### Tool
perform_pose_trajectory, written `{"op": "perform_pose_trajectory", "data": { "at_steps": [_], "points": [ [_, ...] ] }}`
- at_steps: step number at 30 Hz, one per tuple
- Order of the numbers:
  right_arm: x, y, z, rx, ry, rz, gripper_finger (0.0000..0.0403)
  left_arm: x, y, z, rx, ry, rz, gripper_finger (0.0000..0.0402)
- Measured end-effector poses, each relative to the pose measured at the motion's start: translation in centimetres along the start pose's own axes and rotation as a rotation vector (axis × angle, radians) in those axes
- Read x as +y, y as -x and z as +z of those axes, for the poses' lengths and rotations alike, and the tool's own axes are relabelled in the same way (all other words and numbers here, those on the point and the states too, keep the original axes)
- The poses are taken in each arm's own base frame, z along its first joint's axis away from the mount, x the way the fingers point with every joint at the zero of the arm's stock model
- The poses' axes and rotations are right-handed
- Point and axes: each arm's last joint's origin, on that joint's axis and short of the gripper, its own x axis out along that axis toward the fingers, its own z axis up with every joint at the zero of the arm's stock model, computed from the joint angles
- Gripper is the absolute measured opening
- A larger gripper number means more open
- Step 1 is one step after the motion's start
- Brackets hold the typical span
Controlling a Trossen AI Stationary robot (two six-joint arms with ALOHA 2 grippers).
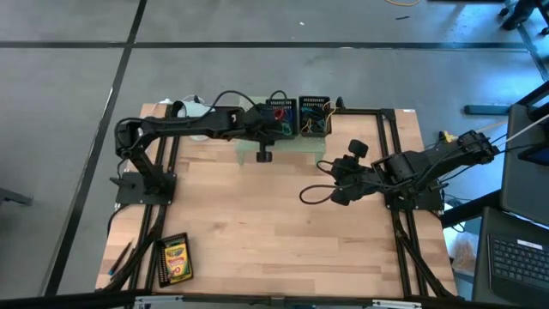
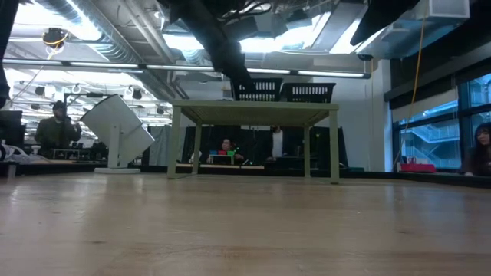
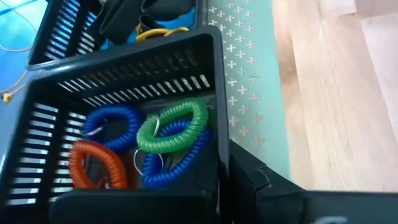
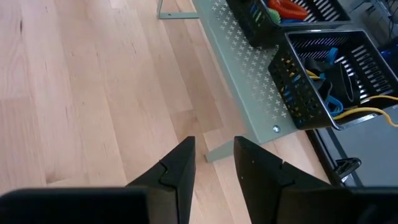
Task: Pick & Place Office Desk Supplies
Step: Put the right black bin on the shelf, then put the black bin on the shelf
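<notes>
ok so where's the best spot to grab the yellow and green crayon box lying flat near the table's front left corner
Probably across its two long edges, coming straight down from above. The yellow-and-green crayon box lies flat in a small black basket on the wooden table with its broad face up, so only the narrow width suits the jaws. A dark frame rail runs close along one long side, leaving little room there.

The middle of the counter (image 1: pixel 257 232) lies open except under the right arm on the right, blocked otherwise only at the far edge by the green stand (image 1: pixel 283 146) with its two black baskets (image 1: pixel 298 116) and the left arm over them, and by the crayon box (image 1: pixel 176 257) at the near left.
</notes>
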Motion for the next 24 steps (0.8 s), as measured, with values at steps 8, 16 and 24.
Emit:
{"op": "perform_pose_trajectory", "data": {
  "at_steps": [8,16,24],
  "points": [
    [0.0,0.0,0.0,-0.001,0.002,0.000,0.0115,0.1,0.0,0.1,-0.011,0.001,0.006,0.0076],
    [0.0,0.0,0.0,-0.001,0.002,0.000,0.0115,-0.1,2.2,1.0,-0.071,0.001,0.036,0.0127],
    [0.0,0.0,0.0,-0.001,-0.002,0.002,0.0115,-2.2,7.0,0.4,0.011,0.106,-0.064,0.0137]
  ]
}}
